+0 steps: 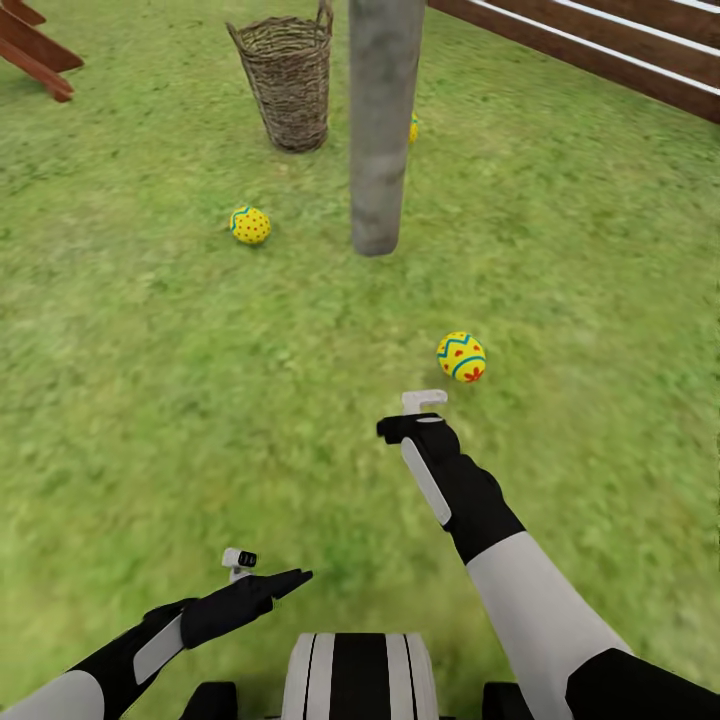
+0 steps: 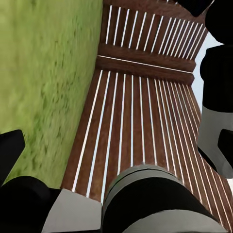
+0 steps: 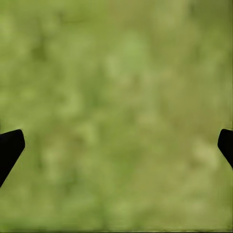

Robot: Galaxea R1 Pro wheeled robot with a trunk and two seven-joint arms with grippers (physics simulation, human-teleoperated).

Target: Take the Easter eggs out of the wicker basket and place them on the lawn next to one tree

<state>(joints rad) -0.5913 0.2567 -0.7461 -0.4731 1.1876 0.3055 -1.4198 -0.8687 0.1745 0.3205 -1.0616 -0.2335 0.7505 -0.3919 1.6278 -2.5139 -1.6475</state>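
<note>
A robot looked down over green lawn (image 1: 180, 400) in a fenced garden. Its right pincer (image 1: 412, 418) was stretched forward low over the grass, and in the right wrist view its two dark fingertips (image 3: 10, 148) stood far apart with only blurred grass between them, so it was open and empty. Just beyond that pincer and slightly to its right lay one Easter egg (image 1: 461, 357), yellow with zigzag bands and a red flower, close to it but not touching. Farther ahead of the pincer rose the pale grey tree trunk (image 1: 381, 120). A second egg (image 1: 250, 225) lay on the grass to the left of the trunk's base, and a sliver of the third egg (image 1: 413, 128) showed behind the trunk on its right. The wicker basket (image 1: 288, 85) stood upright beyond, to the trunk's left. The left pincer (image 1: 262, 580) hung low near the robot's body; whether it was open or closed could not be told. A brown slatted fence (image 1: 600, 50) ran along the far right.
</note>
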